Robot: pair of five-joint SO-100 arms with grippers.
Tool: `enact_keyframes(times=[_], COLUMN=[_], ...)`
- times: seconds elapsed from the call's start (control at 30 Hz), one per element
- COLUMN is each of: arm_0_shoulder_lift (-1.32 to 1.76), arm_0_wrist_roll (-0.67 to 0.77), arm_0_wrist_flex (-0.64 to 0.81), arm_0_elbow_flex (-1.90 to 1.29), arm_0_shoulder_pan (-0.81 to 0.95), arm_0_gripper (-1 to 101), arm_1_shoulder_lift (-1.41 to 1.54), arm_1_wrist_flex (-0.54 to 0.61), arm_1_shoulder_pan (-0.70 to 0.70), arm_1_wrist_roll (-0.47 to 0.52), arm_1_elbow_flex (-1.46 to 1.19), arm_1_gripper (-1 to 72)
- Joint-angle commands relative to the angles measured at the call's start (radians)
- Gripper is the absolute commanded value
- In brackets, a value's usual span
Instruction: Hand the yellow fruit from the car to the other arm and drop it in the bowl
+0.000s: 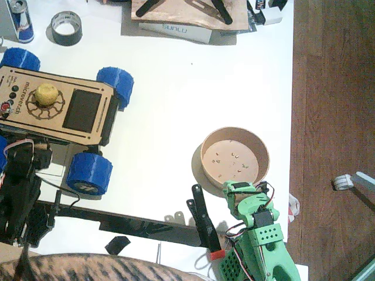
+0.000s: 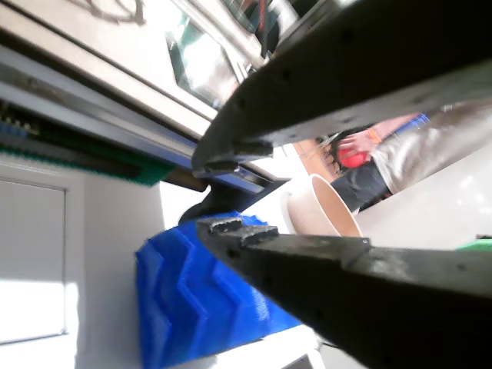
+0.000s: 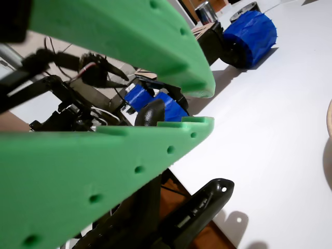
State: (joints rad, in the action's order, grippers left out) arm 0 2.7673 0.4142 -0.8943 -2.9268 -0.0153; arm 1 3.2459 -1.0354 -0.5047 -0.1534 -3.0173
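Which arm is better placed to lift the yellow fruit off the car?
Left: the black arm stands beside the car carrying the yellow fruit. The green arm sits by the bowl.

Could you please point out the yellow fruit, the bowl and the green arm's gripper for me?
yellow fruit [image 1: 46, 92]: fixed view, the middle of its top.
bowl [image 1: 263, 149]: fixed view, its right rim.
right gripper [image 3: 206, 108]: a wrist view, the small gap between the green jaws' tips.
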Motion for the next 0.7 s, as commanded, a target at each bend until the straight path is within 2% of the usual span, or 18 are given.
enact_keyframes(times=[0.0,0.2,0.47,0.67], arm_0_shoulder_lift=[-0.130,-0.468,-0.969,-1.140], arm_0_wrist_roll=[-0.006,-0.009,-0.011,-0.011], arm_0_wrist_flex=[-0.063,-0.147,-0.072,-0.104], arm_0_elbow_flex=[0.253,0.655,1.035,1.224], arm_0_shoulder_pan=[0.005,0.005,0.005,0.005], arm_0_gripper=[10,17,27,29], arm_1_shoulder_lift=[0.006,0.006,0.006,0.006], arm_1_wrist_flex=[0.023,0.023,0.018,0.005], arm_1_shoulder_pan=[-0.009,-0.009,-0.006,0.011], arm_1_wrist_roll=[-0.003,-0.005,-0.008,-0.005], arm_1_elbow_flex=[0.005,0.005,0.017,0.037], arm_1_gripper=[0.1,0.1,0.1,0.1])
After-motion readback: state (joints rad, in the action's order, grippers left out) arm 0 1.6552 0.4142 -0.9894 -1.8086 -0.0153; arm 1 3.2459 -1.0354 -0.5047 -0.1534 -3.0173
